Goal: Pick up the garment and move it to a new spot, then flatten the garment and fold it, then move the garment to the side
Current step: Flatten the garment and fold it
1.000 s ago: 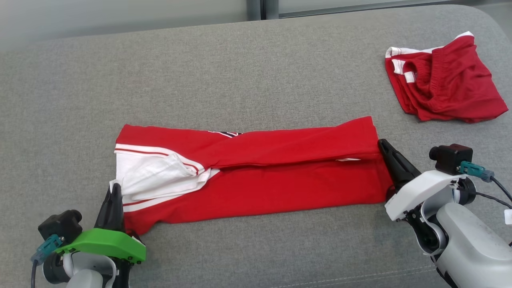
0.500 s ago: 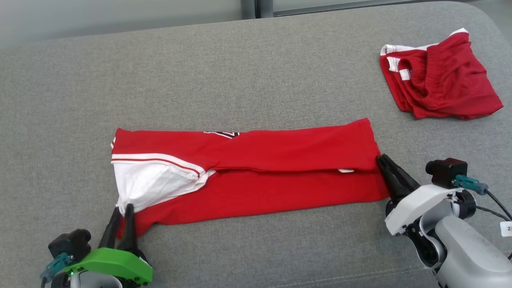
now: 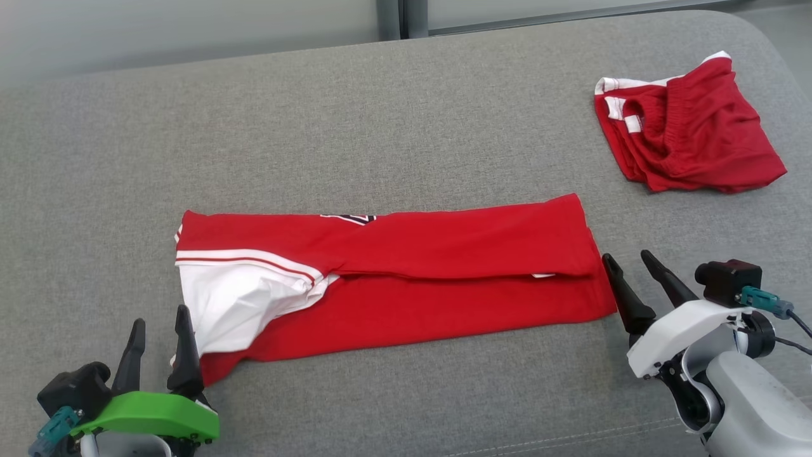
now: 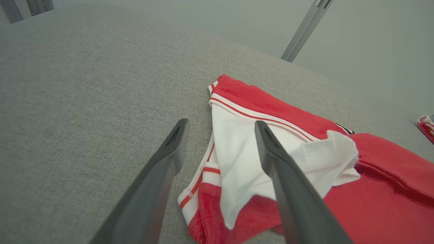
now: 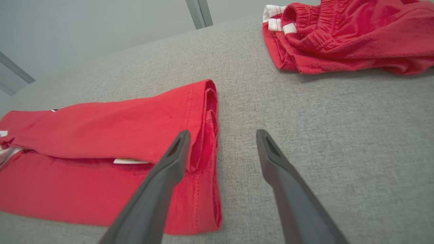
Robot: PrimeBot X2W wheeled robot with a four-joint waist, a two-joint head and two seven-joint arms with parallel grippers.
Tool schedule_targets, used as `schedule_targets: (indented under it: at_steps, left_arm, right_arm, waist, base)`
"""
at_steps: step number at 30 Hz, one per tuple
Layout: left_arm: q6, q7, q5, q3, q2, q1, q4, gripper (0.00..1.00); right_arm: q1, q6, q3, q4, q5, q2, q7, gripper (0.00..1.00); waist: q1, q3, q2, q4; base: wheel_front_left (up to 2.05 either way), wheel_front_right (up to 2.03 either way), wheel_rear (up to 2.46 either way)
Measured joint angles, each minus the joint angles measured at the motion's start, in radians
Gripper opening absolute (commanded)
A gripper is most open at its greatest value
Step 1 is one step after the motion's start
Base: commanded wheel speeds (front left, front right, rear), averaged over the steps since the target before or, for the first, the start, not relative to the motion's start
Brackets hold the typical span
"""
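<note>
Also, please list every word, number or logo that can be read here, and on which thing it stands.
No text can be read.
Dark print at the far edge of the folded red shirt: mostly tucked into the fold, unreadable.
Small white label under the shirt's upper flap: too small to read.
Red shorts: no text shows.

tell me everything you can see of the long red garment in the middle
The red garment looks like a soft knit jersey, red with a white sleeve panel and striped trim at its left end and a stitched hem at its right. It lies flat on the grey fabric surface, folded lengthwise into a long band. The open left gripper and open right gripper sit at its ends, neither gripping it.
</note>
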Motion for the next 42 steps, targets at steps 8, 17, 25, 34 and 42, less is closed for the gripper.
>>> schedule_targets:
  at_steps: [8,17,25,34,42]
  left_arm:
    - [0.001,-0.015,0.063,-0.016,0.002,-0.007,-0.122,1.0]
    - [0.014,-0.016,0.076,-0.035,-0.012,-0.01,-0.196,1.0]
    - [0.02,-0.016,0.094,-0.071,-0.023,-0.009,-0.225,1.0]
    - [0.03,-0.016,0.094,-0.089,-0.029,-0.005,-0.234,1.0]
    - [0.04,-0.016,0.094,-0.083,-0.03,0.004,-0.25,1.0]
  right_arm:
    - [-0.002,0.0,-0.011,0.001,0.001,-0.012,0.0,1.0]
    - [-0.074,0.018,0.02,0.01,0.004,-0.02,0.075,1.0]
    - [-0.113,0.026,0.01,0.086,0.08,-0.002,0.188,1.0]
    - [-0.146,0.028,0.003,0.166,0.122,0.012,0.271,1.0]
    - [-0.166,0.036,0.008,0.22,0.143,0.036,0.323,1.0]
  waist:
    - [0.0,-0.035,0.0,-0.012]
    - [0.0,-0.059,0.0,-0.022]
    - [0.0,-0.052,0.0,0.006]
    - [0.0,-0.042,0.0,0.048]
    - [0.0,-0.04,0.0,0.062]
  base:
    - [0.0,0.0,0.0]
    - [0.0,0.0,0.0]
    - [0.0,0.0,0.0]
    - [0.0,0.0,0.0]
    - [0.0,0.0,0.0]
